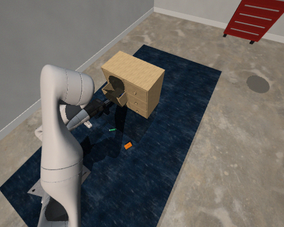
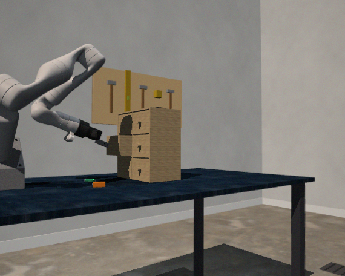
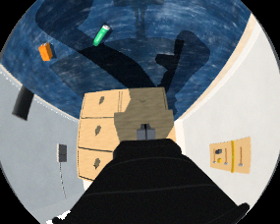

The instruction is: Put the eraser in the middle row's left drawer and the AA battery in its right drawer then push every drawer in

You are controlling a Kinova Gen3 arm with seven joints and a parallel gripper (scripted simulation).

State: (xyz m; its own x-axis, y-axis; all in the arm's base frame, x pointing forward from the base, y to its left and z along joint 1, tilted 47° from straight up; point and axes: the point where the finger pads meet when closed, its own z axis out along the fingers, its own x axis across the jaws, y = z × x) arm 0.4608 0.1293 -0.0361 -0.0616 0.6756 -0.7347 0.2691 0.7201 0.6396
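open drawer (image 1: 121, 100) (image 2: 112, 145) (image 3: 141, 117) blocking lower-left front

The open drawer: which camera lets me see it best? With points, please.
The top view, because it looks down into the open drawer (image 1: 123, 99) (image 2: 112, 146) (image 3: 130, 128). The exterior view shows it sticking out sideways; the wrist view shows its front, partly hidden by the gripper (image 1: 107, 101) (image 2: 107, 146) (image 3: 145, 126).

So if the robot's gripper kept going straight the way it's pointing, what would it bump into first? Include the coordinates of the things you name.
Probably the front of the pulled-out drawer (image 1: 116, 98) (image 2: 112, 145). The closed gripper (image 1: 110, 100) (image 2: 107, 145) (image 3: 144, 129) points right at it and looks very near, though I can't tell if they already touch.
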